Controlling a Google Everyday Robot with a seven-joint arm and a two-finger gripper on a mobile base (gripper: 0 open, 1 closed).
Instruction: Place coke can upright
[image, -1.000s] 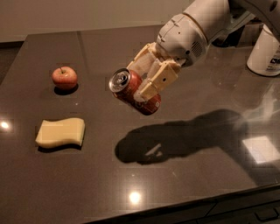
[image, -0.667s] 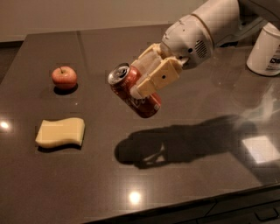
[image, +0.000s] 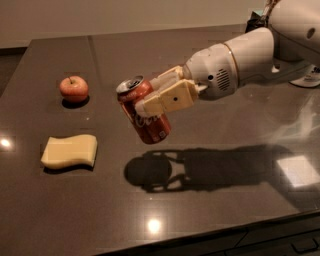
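The coke can (image: 150, 125) is red with white script and a silver top with a pull tab. It hangs in the air above the dark table (image: 225, 200), tilted with its top up and to the left. My gripper (image: 148, 98) reaches in from the right and is shut on the can's middle, its cream fingers (image: 167, 98) across the can's side. The can's shadow lies on the table below it.
A red apple (image: 74, 88) sits at the left of the table. A yellow sponge (image: 69, 151) lies in front of it. A white object (image: 312, 80) stands at the far right behind my arm. The table's front edge runs along the bottom.
My gripper has kept the can at about the same height and turned it more upright. The arm has swung lower and to the right. The apple and sponge have not moved.
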